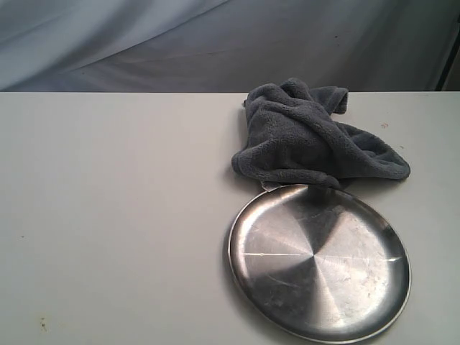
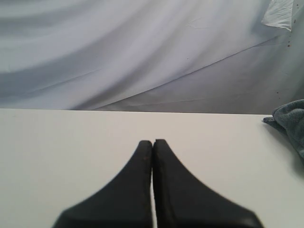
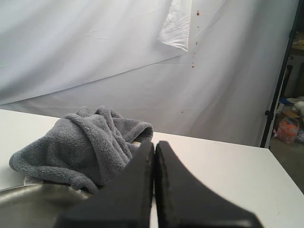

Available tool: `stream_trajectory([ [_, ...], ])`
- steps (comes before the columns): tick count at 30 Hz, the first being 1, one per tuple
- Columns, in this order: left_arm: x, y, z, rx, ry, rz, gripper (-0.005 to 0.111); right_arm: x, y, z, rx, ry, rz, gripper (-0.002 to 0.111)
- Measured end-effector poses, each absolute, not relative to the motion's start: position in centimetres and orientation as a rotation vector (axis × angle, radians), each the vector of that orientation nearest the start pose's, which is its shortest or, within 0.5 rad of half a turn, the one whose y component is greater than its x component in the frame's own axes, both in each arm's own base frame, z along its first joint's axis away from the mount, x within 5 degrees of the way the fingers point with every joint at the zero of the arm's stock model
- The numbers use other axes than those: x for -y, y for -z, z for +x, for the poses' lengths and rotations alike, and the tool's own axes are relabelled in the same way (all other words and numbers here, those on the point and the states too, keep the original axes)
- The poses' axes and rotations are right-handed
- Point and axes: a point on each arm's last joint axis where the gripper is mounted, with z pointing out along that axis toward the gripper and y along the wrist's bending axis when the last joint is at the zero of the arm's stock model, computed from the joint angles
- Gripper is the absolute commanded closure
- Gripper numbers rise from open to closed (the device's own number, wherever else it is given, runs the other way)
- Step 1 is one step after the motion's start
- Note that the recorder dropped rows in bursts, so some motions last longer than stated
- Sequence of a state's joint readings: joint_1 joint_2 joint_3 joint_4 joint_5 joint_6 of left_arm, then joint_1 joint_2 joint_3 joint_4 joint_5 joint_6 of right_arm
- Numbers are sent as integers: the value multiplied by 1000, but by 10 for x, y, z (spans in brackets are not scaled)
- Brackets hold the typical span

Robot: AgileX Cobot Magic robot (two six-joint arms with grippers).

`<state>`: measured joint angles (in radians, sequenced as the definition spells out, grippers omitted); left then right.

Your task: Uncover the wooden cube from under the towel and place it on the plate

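The dark grey towel lies bunched at the table's far right side, its front fold lying just behind the far rim of the shiny steel plate. The wooden cube is hidden; only towel shows where it could be. No arm appears in the exterior view. In the right wrist view my right gripper is shut with nothing in it, its tips near the towel, with the plate rim beside it. My left gripper is shut and empty over bare table, with a towel corner at the view's edge.
A white table carries everything, backed by a draped pale sheet. Beyond the table's right end, the right wrist view shows a dark stand pole and some clutter on the floor.
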<state>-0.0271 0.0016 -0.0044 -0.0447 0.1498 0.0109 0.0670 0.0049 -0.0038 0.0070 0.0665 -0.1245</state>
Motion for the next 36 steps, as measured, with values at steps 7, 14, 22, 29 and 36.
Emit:
stream_trajectory([
  [7, 2, -201, 56, -1631, 52, 0, 105, -4, -211, 56, -1515, 26, -128, 108],
  [14, 2, -201, 56, -1631, 52, 0, 105, -3, -217, 56, -1454, -165, 62, 108],
  [22, 2, -201, 56, -1631, 52, 0, 105, 1, -227, 54, -1339, -250, 180, 108],
  [29, 2, -201, 56, -1631, 52, 0, 105, 5, -294, 34, -1059, -262, 183, 108],
  [36, 2, -201, 56, -1631, 52, 0, 105, 5, -348, 6, -929, -157, 83, 108],
])
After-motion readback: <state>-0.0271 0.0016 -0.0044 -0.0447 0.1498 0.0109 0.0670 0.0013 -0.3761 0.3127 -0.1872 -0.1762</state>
